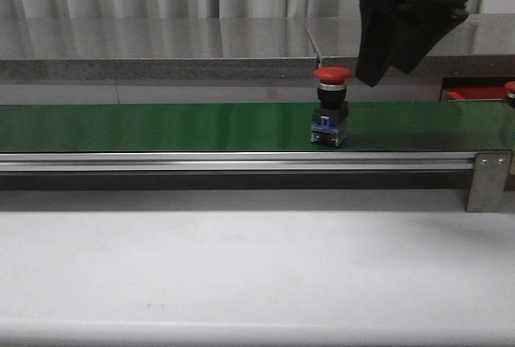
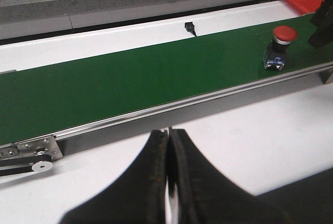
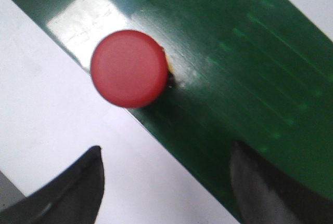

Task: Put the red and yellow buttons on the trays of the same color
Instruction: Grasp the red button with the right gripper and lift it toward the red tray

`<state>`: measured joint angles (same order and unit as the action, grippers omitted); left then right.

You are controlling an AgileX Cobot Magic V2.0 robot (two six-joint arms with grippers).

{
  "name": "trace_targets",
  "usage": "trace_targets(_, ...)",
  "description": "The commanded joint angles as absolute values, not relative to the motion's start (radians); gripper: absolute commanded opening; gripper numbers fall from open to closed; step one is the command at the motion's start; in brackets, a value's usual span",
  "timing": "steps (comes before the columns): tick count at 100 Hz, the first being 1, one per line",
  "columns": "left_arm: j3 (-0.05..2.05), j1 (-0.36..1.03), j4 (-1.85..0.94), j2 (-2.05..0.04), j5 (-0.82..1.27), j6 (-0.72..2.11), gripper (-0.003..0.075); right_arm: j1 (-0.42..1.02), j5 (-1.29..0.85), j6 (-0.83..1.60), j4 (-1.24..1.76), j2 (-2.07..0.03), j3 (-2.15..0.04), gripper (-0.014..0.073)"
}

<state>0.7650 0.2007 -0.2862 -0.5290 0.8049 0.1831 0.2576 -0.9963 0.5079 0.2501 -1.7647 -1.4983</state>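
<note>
Red button [image 1: 332, 75] upright on green belt [image 1: 161, 126], near its front edge. R gripper [image 3: 166, 182] hangs to the right of it, jaws wide apart, empty. L gripper [image 2: 168, 182] closed, empty, well apart from it.

A white desk [image 1: 241, 274] carries a long green belt [image 1: 161, 125] in a silver metal frame [image 1: 241, 162], running left to right across it. On the belt, right of its middle, a red button [image 1: 331, 108] stands upright on its black and blue base.
</note>
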Motion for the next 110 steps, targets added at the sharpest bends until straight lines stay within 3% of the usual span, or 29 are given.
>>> trace_targets(1,0.789,0.209,-0.308,-0.532,0.741,0.181,-0.0020,0.271,-0.956,0.536,0.260,-1.743,-1.533,0.0512)
trace_targets(28,0.789,0.209,-0.308,-0.532,0.741,0.181,-0.0020,0.273,-0.875,0.536,0.316,-1.781,-1.533,0.0482)
trace_targets(32,0.789,0.209,-0.308,-0.532,0.741,0.181,-0.0020,0.273,-0.870,0.536,0.319,-1.784,-1.533,0.0447)
trace_targets(55,0.789,0.209,-0.308,-0.532,0.741,0.181,-0.0020,0.273,-0.833,0.536,0.323,-1.792,-1.533,0.0071)
trace_targets(67,0.789,0.209,-0.308,-0.532,0.741,0.181,-0.0020,0.267,-0.800,0.535,0.323,-1.785,-1.533,-0.0031)
trace_targets(78,0.789,0.209,-0.308,-0.532,0.741,0.181,-0.0020,0.246,-0.751,0.507,0.323,-1.760,-1.533,-0.0067)
trace_targets(110,0.789,0.209,-0.308,-0.532,0.741,0.181,-0.0020,0.086,-0.672,0.447,0.323,-1.688,-1.533,-0.0067)
